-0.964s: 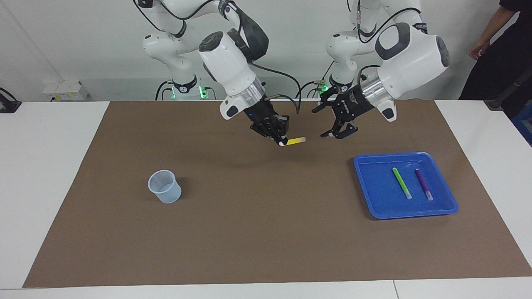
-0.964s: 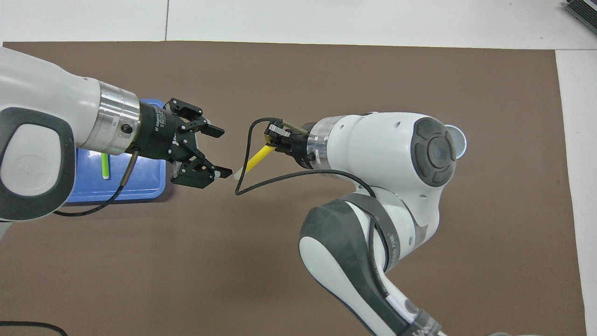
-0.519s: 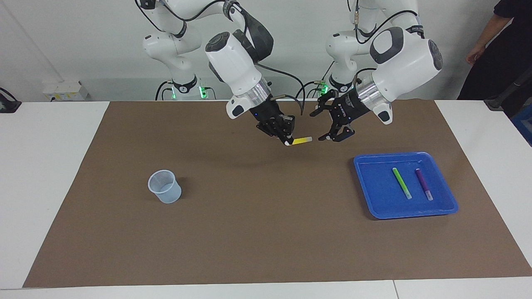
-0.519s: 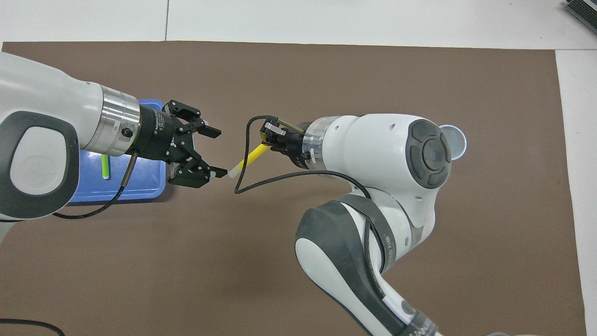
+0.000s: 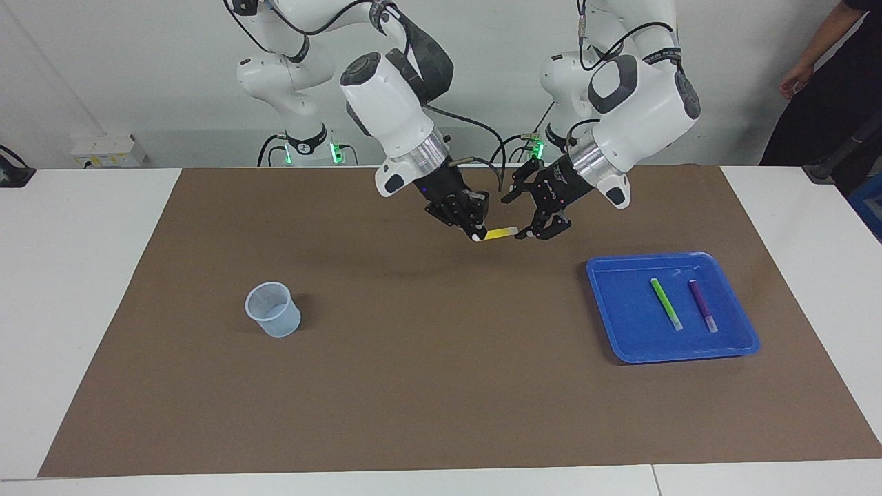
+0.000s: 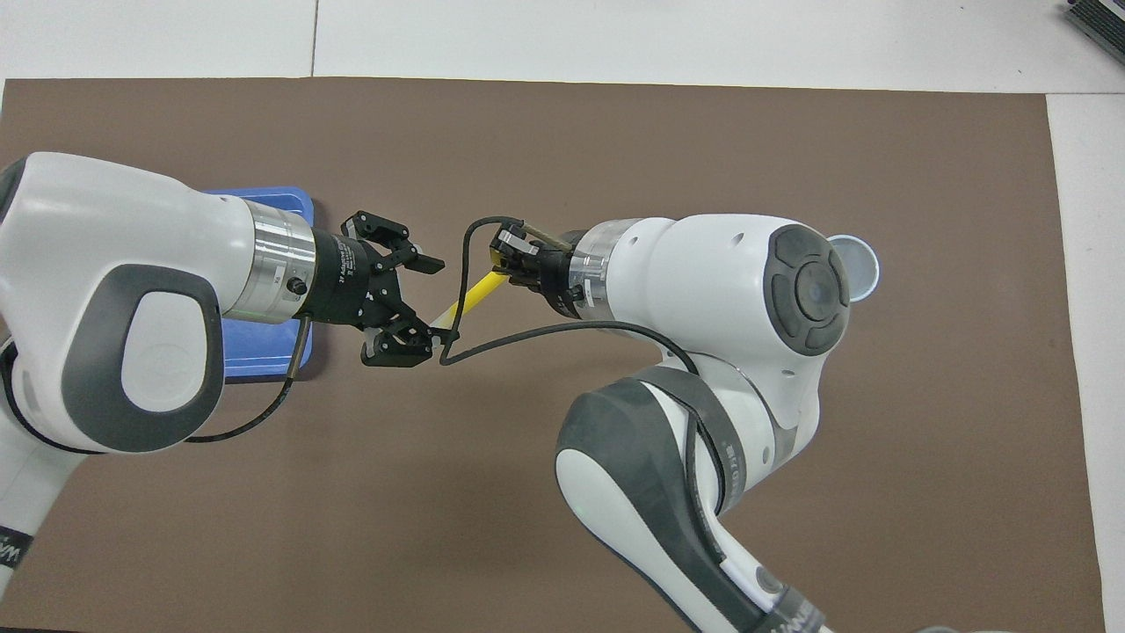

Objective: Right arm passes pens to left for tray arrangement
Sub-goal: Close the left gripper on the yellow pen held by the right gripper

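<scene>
My right gripper (image 5: pixel 474 231) is shut on one end of the yellow pen (image 5: pixel 501 233) and holds it in the air over the mat's middle, near the robots. It also shows in the overhead view (image 6: pixel 513 266) with the yellow pen (image 6: pixel 475 297). My left gripper (image 5: pixel 518 216) is open, and its fingers stand around the pen's whitish free end; I cannot tell whether they touch it. It also shows in the overhead view (image 6: pixel 431 301). The green pen (image 5: pixel 665 303) and the purple pen (image 5: pixel 702 305) lie side by side in the blue tray (image 5: pixel 620 310). In the overhead view my left arm hides both.
A small translucent cup (image 5: pixel 273 309) stands on the brown mat toward the right arm's end and shows in the overhead view (image 6: pixel 860 264). The tray (image 6: pixel 264 347) lies toward the left arm's end. A person (image 5: pixel 820 83) stands by that end of the table.
My left gripper has moved toward the right gripper, and its open fingers now reach the yellow pen's free end. The right gripper shifted slightly toward it, then held still.
</scene>
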